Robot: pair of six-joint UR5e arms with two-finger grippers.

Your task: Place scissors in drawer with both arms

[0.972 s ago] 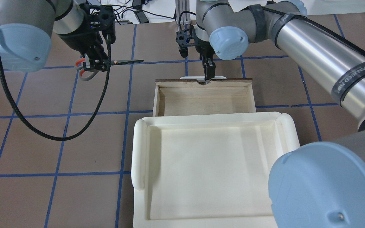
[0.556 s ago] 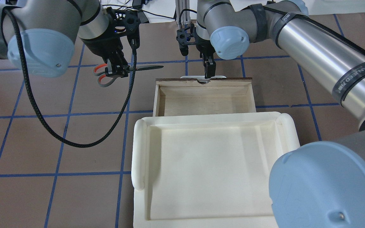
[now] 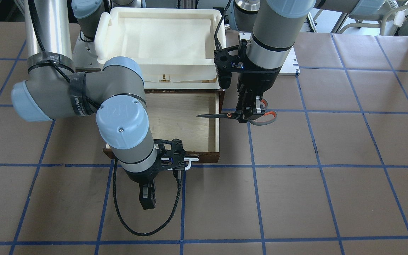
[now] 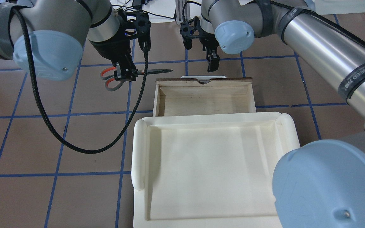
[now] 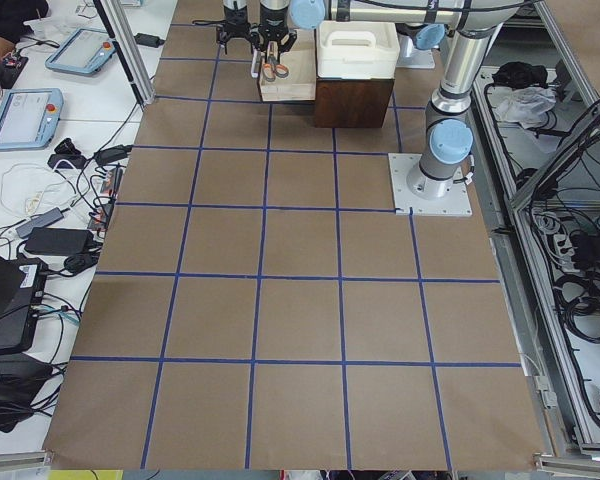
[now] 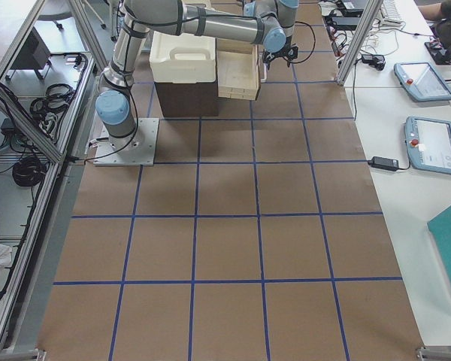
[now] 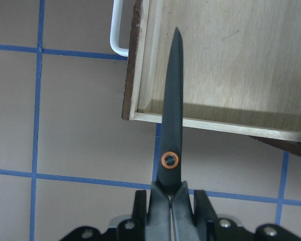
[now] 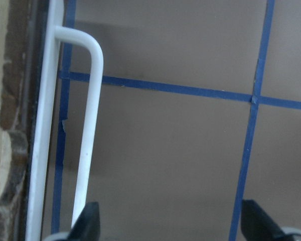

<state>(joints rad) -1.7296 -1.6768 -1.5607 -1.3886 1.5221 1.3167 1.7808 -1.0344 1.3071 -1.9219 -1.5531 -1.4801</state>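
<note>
- Cut off at the left wrist view's bottom edge: loops of the scissors (image 7: 171, 125).
- Covered by the foam tray (image 4: 139, 152) from overhead: rear of the drawer (image 4: 203, 83).
- Masked by the right arm (image 3: 120, 120) from the front: most of the white bar handle (image 3: 188, 163).
- Too small in both side views: any grasp.

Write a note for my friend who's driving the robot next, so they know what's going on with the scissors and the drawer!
Left gripper: shut on the scissors, held level in the air. Blades are closed, with the tip over the inside of the drawer and the handles outside.
Right gripper: open, off the white handle, just beyond the drawer front.
Done: drawer is pulled open, its visible inside bare; scissors are picked up.
Left: carry the scissors fully over the drawer, lower them, release.
</note>
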